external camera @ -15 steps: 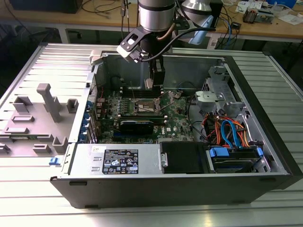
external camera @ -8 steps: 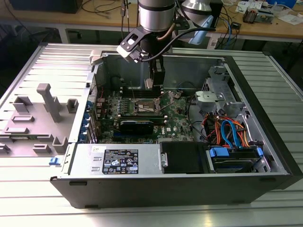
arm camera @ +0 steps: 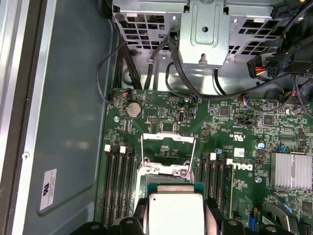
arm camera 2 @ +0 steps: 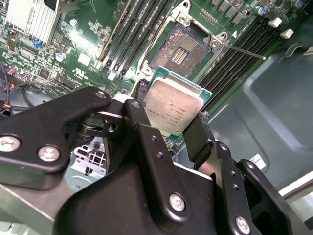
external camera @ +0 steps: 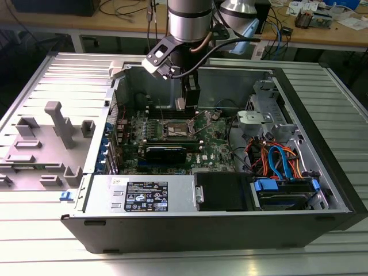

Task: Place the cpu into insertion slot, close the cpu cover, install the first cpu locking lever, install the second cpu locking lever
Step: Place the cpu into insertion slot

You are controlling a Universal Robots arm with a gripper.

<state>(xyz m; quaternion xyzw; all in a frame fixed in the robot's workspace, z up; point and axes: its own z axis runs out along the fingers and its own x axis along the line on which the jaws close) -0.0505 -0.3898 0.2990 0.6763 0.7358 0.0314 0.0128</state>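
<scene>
We hold the chip (arm camera 2: 173, 110) clamped by two edges in our gripper (arm camera 2: 172, 108), above the green board (arm camera: 230, 127) inside the computer case (external camera: 218, 230), close to the open socket (arm camera 2: 178, 49) but not touching it.

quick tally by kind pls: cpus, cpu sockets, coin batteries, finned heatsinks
flat square silver-grey cpu: 1
square tan-gold insertion slot: 1
round silver coin battery: 1
silver finned metal heatsink: 1
total: 4
</scene>
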